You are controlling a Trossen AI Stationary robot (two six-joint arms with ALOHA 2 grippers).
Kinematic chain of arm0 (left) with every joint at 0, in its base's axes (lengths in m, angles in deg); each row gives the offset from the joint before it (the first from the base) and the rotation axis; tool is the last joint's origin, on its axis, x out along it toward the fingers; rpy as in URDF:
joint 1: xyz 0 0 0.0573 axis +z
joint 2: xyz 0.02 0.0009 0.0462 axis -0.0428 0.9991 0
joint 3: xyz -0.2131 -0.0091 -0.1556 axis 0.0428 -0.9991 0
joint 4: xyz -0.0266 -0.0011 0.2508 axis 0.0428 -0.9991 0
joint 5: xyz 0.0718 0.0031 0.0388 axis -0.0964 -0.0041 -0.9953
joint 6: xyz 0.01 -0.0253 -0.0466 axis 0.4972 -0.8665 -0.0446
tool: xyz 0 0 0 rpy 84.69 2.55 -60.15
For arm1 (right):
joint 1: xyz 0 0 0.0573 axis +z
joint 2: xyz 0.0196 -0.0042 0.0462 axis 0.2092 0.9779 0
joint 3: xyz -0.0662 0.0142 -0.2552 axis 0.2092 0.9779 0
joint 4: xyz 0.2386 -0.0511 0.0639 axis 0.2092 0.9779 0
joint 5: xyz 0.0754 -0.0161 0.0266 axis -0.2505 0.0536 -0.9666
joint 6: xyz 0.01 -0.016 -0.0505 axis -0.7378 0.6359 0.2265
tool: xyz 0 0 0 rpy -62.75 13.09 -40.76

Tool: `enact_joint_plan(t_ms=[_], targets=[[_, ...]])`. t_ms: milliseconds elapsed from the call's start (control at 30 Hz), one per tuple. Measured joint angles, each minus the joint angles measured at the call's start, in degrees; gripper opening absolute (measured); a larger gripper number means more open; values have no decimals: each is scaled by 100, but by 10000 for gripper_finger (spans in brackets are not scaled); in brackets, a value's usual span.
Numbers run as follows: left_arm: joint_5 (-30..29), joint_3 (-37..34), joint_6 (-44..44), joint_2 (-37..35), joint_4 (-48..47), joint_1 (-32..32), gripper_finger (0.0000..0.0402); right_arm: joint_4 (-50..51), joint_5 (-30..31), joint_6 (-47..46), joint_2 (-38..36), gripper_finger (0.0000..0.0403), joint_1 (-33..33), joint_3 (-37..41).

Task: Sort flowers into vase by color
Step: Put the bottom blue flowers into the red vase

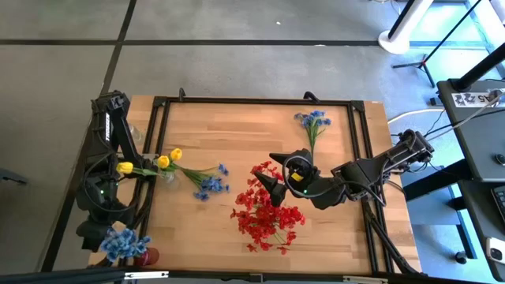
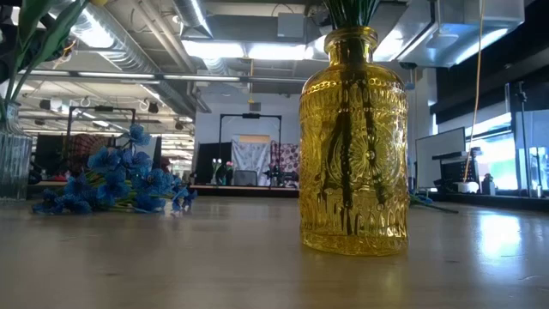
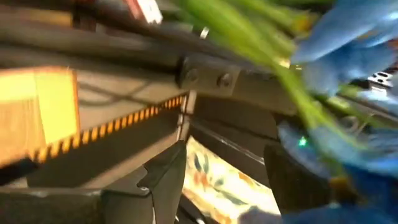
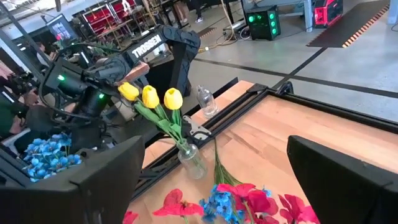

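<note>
right gripper [image 1: 272, 180] fingers wide, frame centre | red flowers [image 1: 268, 217] just below it | left gripper [image 1: 118, 237] lower left, finger state unclear

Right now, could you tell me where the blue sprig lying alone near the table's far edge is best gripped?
Take the blue sprig by its bare green stem, just below the blooms. It lies flat, with its stem end toward the open right gripper, so come straight down with the gripper set across the stem.
</note>
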Motion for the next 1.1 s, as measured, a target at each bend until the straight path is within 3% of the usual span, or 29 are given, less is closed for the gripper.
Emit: enact_joint_plan(t_ms=[200,433,567,800,1100], targets=[[67,75,-555,-215,-169,0,210,-2,-199,1,0,392,0,0],[-823,1293,-545,-372,-1707,0,210,142,-396,3,0,392,0,0],[-1925,2114,-110,-327,-2432,7,210,361,-395,7,0,392,-6,0],[-4639,3111,1641,-254,-2697,129,210,515,-372,170,-10,392,-269,0],[-6288,4536,4444,240,-2709,864,210,235,-804,1077,-254,392,-874,-2]])
